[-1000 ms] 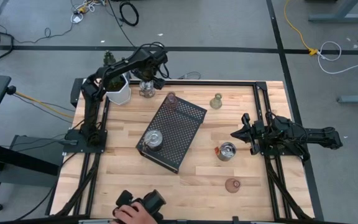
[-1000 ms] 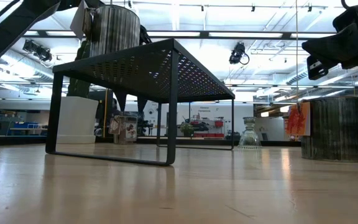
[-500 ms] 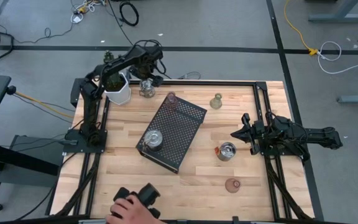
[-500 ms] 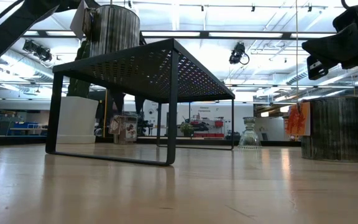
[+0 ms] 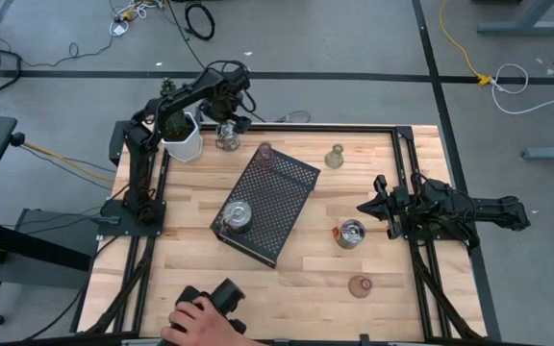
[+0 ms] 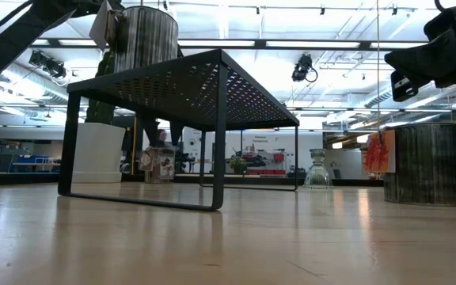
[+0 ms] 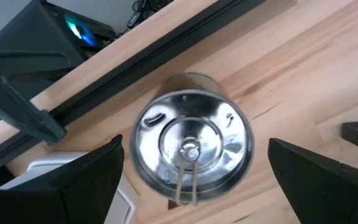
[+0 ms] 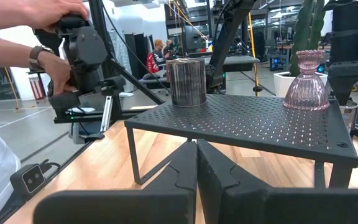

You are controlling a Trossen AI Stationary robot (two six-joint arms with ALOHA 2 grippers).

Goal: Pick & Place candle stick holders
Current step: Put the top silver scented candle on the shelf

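Observation:
At the table's far left a shiny silver candle stick holder [image 5: 226, 139] [image 7: 191, 146] stands upright on the wood beside the white cactus pot [image 5: 183, 142]. My left gripper [image 5: 226, 123] [image 7: 196, 149] hangs above it, pointing down and open, with one finger to each side of the holder and touching nothing. On the black perforated tray [image 5: 277, 192] stand another silver holder [image 5: 238, 214] and a pink glass one [image 5: 264, 154]. An olive holder [image 5: 335, 157], a silver one [image 5: 351, 234] and a pink one [image 5: 360, 285] stand on the table. At the right, my right gripper [image 5: 365, 207] [image 8: 196, 163] is level and shut.
A person's hand [image 5: 200, 322] holds a dark device at the table's near edge, left of centre. Black rails [image 5: 404, 163] run along the table's sides. Bare wood lies left of the tray [image 5: 176, 250] and between it and the right arm.
My left gripper has shifted a little toward the table's left and now hangs over the silver holder by the cactus pot, still open. The person's hand at the near edge has moved slightly.

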